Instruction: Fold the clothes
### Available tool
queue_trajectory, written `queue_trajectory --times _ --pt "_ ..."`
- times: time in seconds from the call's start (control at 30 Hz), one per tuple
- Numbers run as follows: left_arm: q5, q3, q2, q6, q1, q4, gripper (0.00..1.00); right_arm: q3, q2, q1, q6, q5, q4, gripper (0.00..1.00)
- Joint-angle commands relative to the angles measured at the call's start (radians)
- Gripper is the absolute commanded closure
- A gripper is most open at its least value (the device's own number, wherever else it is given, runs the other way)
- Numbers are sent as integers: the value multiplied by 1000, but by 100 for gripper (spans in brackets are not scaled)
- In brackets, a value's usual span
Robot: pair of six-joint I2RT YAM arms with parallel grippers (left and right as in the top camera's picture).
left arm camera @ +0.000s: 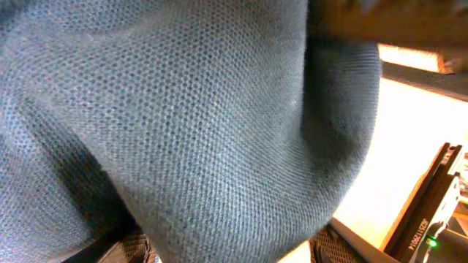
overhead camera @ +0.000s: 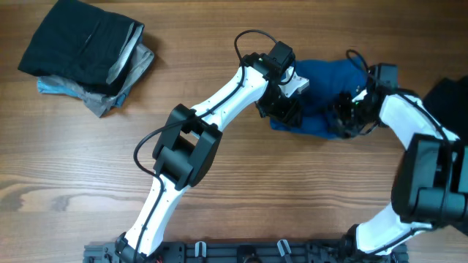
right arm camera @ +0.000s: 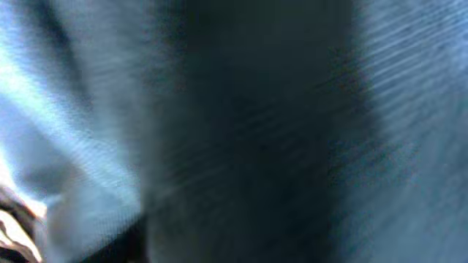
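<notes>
Pressed right against both wrist lenses: royal-blue knit shirt (left arm camera: 183,124), weave sharp and close in the left wrist view, smeared into blurred folds in the right wrist view.

Far left on the brown wooden table (overhead camera: 73,183): stack of folded clothes (overhead camera: 88,55), black piece on top, grey beneath, a light-blue edge at the bottom. Well apart from both arms.

Left of centre: white-and-black left arm (overhead camera: 212,109), slanting from the near edge toward the far right. Ends in the left gripper (overhead camera: 284,109), down on the left edge of the shirt. Fingers spread or pinching cloth: cannot tell, with fabric covering almost the whole left wrist view.

Right of centre, toward the far side: the shirt itself, bunched in a lump on the table, touched by a gripper at each end.

Right side: right gripper (overhead camera: 344,120), sunk into the right part of the shirt, at the end of the white-and-black right arm (overhead camera: 409,124). Finger state lost in cloth and blur; cannot tell.

Right edge: black fabric garment (overhead camera: 447,98), partly hidden behind the right arm.
</notes>
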Motion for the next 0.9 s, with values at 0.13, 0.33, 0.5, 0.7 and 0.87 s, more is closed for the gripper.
queue_trajectory --times 0.13,0.33,0.5,0.7,0.87 --pt "-14 7 18 23 5 -10 36 18 -121 -10 -279 -132 86 96" --pt "-33 7 18 23 5 -17 36 16 -213 -10 -344 15 85 96" --pt "-33 7 18 23 5 -16 35 -13 -190 -10 -345 163 97 96" --pt "-33 7 18 23 5 -23 27 -33 -150 -10 -359 237 79 26" --pt "-21 10 -19 19 24 -74 30 -14 -222 -35 -466 -52 44 62"
